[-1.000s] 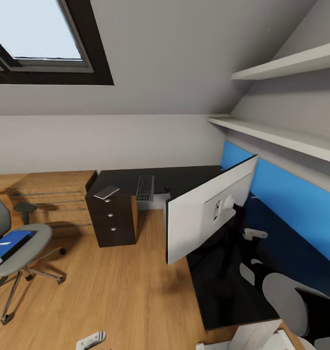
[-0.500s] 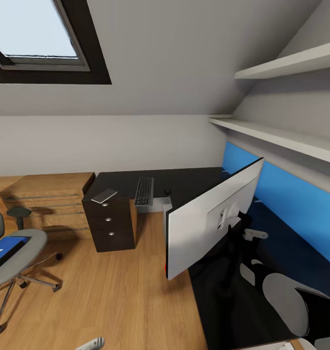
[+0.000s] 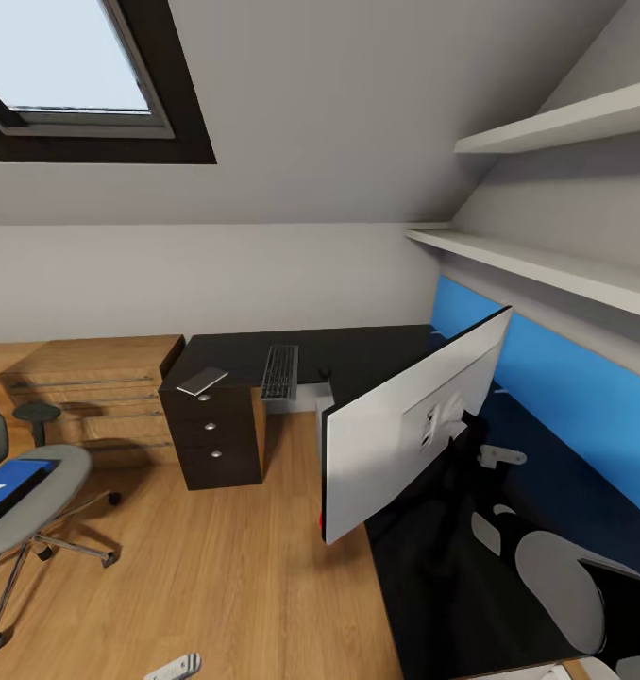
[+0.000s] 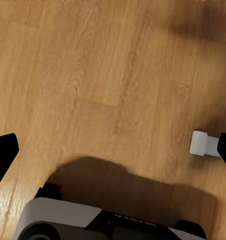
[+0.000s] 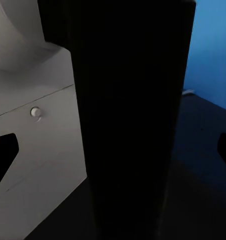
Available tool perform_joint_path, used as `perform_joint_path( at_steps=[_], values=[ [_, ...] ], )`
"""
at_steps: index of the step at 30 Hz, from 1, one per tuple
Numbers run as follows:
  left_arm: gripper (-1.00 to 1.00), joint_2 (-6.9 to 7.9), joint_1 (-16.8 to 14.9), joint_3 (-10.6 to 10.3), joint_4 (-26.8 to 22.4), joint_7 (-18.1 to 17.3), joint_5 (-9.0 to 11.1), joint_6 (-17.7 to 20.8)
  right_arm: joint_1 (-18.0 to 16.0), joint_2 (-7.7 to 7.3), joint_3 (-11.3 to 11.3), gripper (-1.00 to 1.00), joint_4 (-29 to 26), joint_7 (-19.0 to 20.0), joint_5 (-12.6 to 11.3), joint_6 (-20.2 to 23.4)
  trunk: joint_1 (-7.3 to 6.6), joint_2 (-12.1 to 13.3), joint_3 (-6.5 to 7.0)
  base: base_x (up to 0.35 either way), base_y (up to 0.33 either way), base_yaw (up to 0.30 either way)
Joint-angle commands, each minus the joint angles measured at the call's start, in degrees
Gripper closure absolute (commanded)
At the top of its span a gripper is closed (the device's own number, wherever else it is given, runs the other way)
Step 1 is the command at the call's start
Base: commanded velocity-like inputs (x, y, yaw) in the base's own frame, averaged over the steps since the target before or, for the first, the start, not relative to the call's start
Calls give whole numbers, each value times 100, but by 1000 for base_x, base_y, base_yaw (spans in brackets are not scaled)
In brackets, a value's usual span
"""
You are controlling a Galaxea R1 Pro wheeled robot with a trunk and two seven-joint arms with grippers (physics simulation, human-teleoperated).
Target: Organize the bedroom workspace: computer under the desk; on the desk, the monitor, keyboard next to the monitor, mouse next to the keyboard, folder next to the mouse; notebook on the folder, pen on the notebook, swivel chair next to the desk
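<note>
1. The monitor (image 3: 405,416) stands tilted at the tabletop (image 3: 358,354) inner corner, white back showing; the right gripper (image 5: 115,150) has its fingers spread either side of the black stand (image 5: 128,115).
2. Judgement: close low on the stand and turn it slowly, avoiding the keyboard (image 3: 280,370) at the front edge.
3. The left gripper (image 4: 115,145) hangs spread over the floor (image 4: 93,75); the folder (image 3: 8,484) lies on the swivel chair (image 3: 27,491).

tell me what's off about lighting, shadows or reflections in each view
Head view: the glossy desk mirrors the blue wall panel, and daylight comes through the skylight. Left wrist view: a soft dark shadow spreads across the wood floor. Right wrist view: very dim, with a near-black upright slab showing no detail.
</note>
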Motion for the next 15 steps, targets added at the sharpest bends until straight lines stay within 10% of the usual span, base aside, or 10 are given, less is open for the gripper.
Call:
perform_joint_path(
  at_steps=[1,15],
  values=[
    [-100,-6,1,8,-16,30,61,35,-6,-2,-19,-100,8,-39,57,-15,2,-7,-7,0,0,0],
    [-100,2,1,27,-15,30,68,34,-6,-5,-19,-100,8,-48,52,11,46,-87,-43,0,0,0]
  ],
)
